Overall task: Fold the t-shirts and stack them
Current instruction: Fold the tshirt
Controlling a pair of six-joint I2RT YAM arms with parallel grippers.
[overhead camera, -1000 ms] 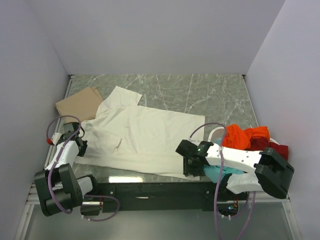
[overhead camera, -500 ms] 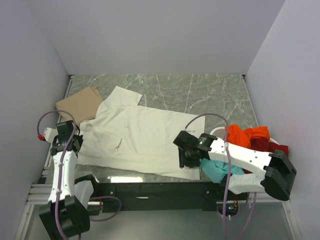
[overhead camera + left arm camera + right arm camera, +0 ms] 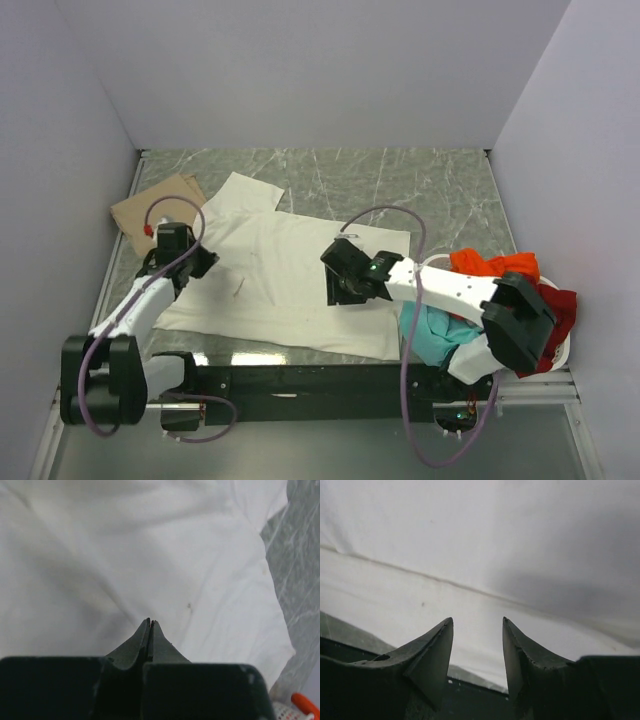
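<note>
The cream-white t-shirt [image 3: 290, 285] lies spread across the middle of the desk [image 3: 440, 190]. Its near hem runs close to the front edge, and one sleeve lies just beside the tan t-shirt [image 3: 160, 205] in the far-left corner. My left jaws are closed tip to tip over its left side; I cannot tell if cloth is pinched. My right jaws stand open above its right half, holding nothing. Bare marble lies free beyond. The orange t-shirt [image 3: 490, 268], teal t-shirt [image 3: 435, 338] and dark red t-shirt [image 3: 560, 305] crowd my right edge.
</note>
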